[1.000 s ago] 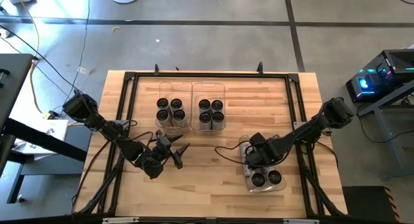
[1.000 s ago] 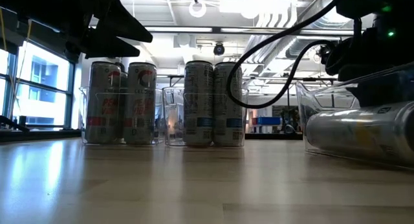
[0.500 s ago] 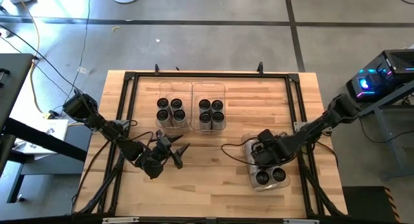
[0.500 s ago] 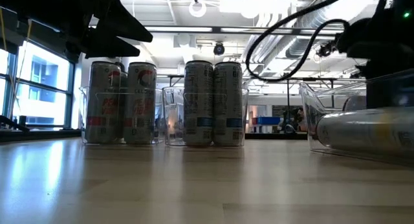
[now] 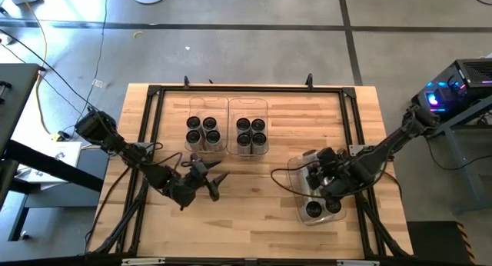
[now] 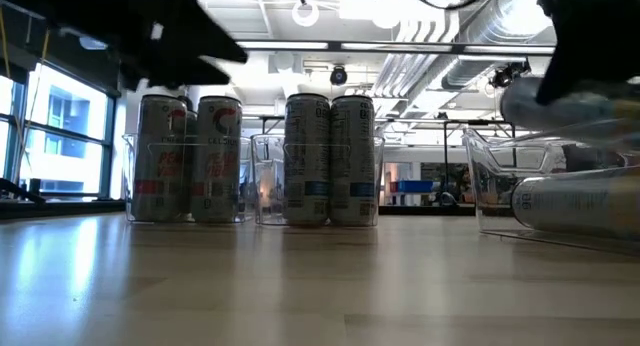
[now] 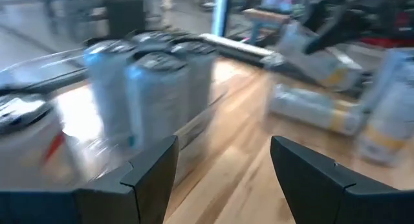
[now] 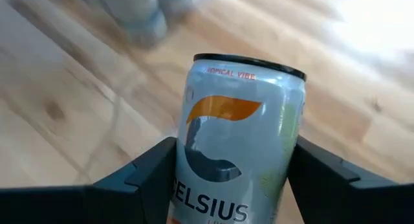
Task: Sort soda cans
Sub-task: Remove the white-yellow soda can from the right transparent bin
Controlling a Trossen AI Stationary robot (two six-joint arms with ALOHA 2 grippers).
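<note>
Right gripper [image 8: 226, 179] pinches one soda can [image 8: 236, 140] above the near bin [image 5: 296, 191], where two upright cans and a lying one remain, while eight stand sorted in the far bins [image 5: 209, 104] and the left gripper [image 5: 217, 183] waits spread.

Right gripper [image 8: 229, 179] clamped, left gripper [image 7: 223, 166] agape.

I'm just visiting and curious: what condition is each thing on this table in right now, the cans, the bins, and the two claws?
Right gripper: shut on a Celsius can, over the near-right bin.
Left gripper: open, empty, above bare table.
Left bin: four cans upright.
Middle bin: four cans upright.
Near-right bin: two cans upright, one lying.
</note>
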